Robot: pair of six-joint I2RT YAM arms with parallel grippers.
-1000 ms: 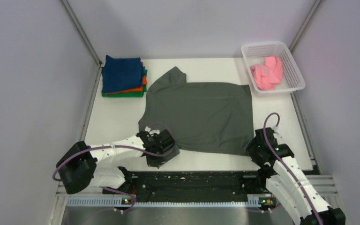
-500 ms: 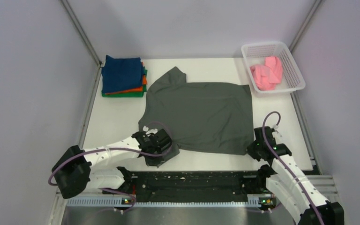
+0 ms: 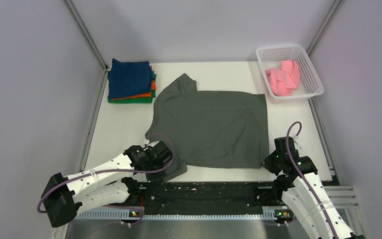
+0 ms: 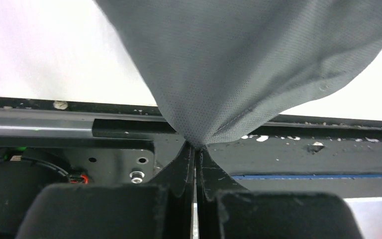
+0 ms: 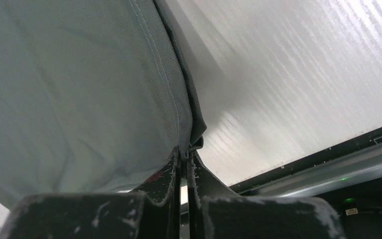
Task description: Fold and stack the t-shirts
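A dark charcoal grey t-shirt [image 3: 211, 127] lies spread over the middle of the white table [image 3: 124, 129]. My left gripper [image 3: 165, 158] is shut on its near left corner, the cloth [image 4: 238, 64] rising from the pinched tips [image 4: 197, 145]. At the near right corner my right gripper [image 3: 270, 162] is shut on the hemmed edge [image 5: 176, 109], which runs up from the closed jaws [image 5: 185, 152]. Folded t-shirts, navy blue on top of orange and green, form a stack [image 3: 129, 79] at the back left. A pink t-shirt [image 3: 283, 77] sits bunched in the basket.
The white mesh basket [image 3: 306, 59] stands at the back right corner. A black rail [image 3: 204, 191] with the arm bases runs along the near table edge. Grey walls close in both sides and the back.
My right gripper has shut on the shirt's near right corner. Both grippers have lifted a little, and the grey shirt has shifted slightly nearer.
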